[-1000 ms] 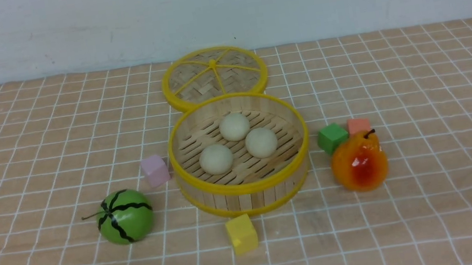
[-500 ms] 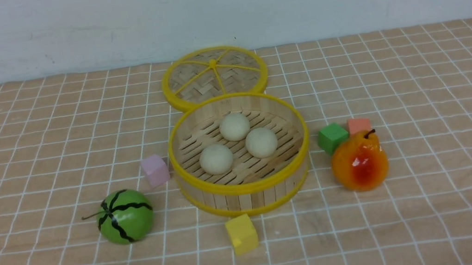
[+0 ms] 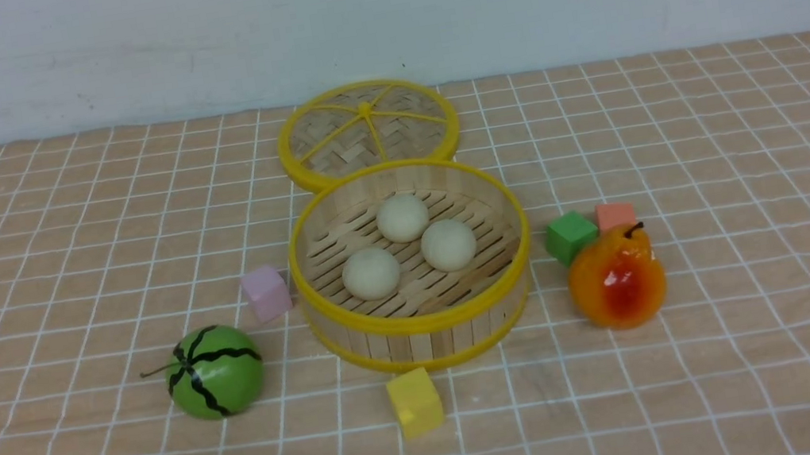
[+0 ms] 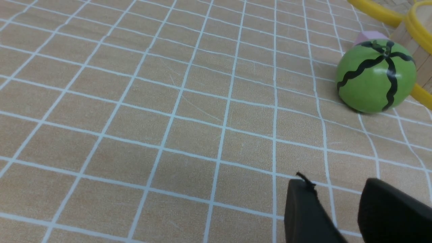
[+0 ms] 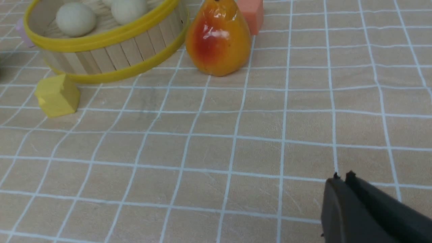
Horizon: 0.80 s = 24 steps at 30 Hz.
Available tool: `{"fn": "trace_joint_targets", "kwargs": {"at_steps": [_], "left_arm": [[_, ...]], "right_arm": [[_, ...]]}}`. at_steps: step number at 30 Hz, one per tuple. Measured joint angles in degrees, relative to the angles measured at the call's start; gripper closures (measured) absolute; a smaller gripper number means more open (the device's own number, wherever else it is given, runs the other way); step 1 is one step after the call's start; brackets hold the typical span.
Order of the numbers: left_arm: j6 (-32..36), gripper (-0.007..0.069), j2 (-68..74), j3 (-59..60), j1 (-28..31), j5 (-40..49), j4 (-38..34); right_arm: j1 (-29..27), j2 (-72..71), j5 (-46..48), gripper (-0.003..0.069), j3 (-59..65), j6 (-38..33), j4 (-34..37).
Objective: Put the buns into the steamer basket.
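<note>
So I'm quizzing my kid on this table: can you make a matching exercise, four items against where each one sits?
Items:
1. buns
2. yellow cube
3. green cube
4. pink cube

Places:
A. on the cloth just in front of the steamer basket
B. at the basket's left side
C. inside the basket
D. right of the basket, behind the pear

Pairs: 1-C, 2-A, 3-D, 4-B

Left gripper [image 4: 337, 206] hangs with jaws parted, holding nothing; right gripper [image 5: 341, 182] has jaws pressed together.
</note>
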Motion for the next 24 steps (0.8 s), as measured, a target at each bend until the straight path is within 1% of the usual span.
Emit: {"fn": "trace_joint_targets", "kwargs": {"at_steps": [4, 7, 8, 11, 14, 18, 20, 24], "left_arm": [[0.00, 0.0386, 0.00, 0.00, 0.00, 0.00, 0.00], [0.00, 0.0386, 0.00, 0.00, 0.00, 0.00, 0.00], [0.00, 0.0386, 0.00, 0.00, 0.00, 0.00, 0.00], [0.00, 0.0386, 0.00, 0.00, 0.00, 0.00, 0.00], [0.00, 0.0386, 0.00, 0.00, 0.00, 0.00, 0.00], [0.00, 0.0386, 0.00, 0.00, 0.00, 0.04, 0.00], [0.00, 0.0386, 0.00, 0.00, 0.00, 0.00, 0.00], [0.00, 0.0386, 0.00, 0.00, 0.00, 0.00, 0.00]], "right_arm": [[-0.40, -2.08, 0.06, 0.0659, 1.44, 0.00, 0.00], [-3.59, -5.35, -0.13, 0.0658, 1.51, 0.00, -1.83], [-3.84, -5.61, -0.13, 0.0658, 1.51, 0.00, -1.83], [-8.78, -9.28, -0.87, 0.0655, 2.19, 0.00, -2.89], [-11.40, -9.51, -1.08, 0.0653, 4.49, 0.00, -3.81], [-12.09, -9.51, -3.02, 0.0650, 8.69, 0.00, -4.95], [-12.09, -9.51, -5.39, 0.0648, 9.11, 0.00, -5.18], [-11.82, -9.51, -6.23, 0.0644, 9.40, 0.00, -5.30]]}}
